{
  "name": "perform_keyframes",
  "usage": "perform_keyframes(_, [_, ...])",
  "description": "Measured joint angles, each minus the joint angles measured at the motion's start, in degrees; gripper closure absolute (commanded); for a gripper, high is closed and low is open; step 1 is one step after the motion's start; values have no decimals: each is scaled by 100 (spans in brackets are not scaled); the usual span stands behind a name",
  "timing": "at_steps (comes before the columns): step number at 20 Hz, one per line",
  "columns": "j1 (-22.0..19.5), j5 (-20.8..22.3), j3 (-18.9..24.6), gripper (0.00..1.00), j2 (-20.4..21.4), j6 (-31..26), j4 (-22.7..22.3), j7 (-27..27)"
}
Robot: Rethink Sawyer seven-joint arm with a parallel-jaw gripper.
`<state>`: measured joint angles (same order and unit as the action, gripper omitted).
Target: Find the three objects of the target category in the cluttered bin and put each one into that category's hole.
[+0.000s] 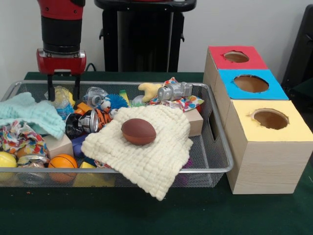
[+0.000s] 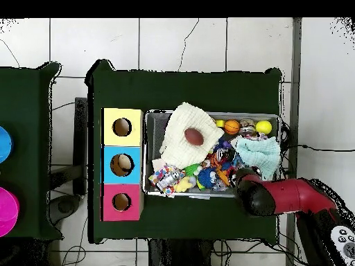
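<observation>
The bin (image 1: 217,169) of silver wire mesh lies on the green table, full of clutter. My gripper (image 1: 62,94) hangs at its back left corner in the front view. The fingers (image 1: 49,90) are open and empty, on either side of a crumpled clear plastic bottle. In the overhead view the gripper (image 2: 243,181) is at the bin's lower right. The hole (image 1: 236,57) in the red-topped box is the farthest of the three and also shows in the overhead view (image 2: 121,201). A brown football (image 1: 138,131) rests on a cream knitted cloth (image 1: 156,156).
Blue-topped (image 1: 251,83) and yellow-topped (image 1: 270,119) boxes stand nearer the camera than the red one. The bin also holds an orange ball (image 1: 63,162), a yellow ball (image 1: 6,159), a mint cloth (image 1: 29,113), a silver toy (image 1: 174,91), a blue spiky ball (image 1: 116,101) and wooden blocks (image 1: 195,121).
</observation>
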<state>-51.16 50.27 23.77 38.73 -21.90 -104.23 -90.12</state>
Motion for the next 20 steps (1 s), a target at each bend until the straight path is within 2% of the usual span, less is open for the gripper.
perform_keyframes(20, [-69,-1,-20,0,266,30,-21,0])
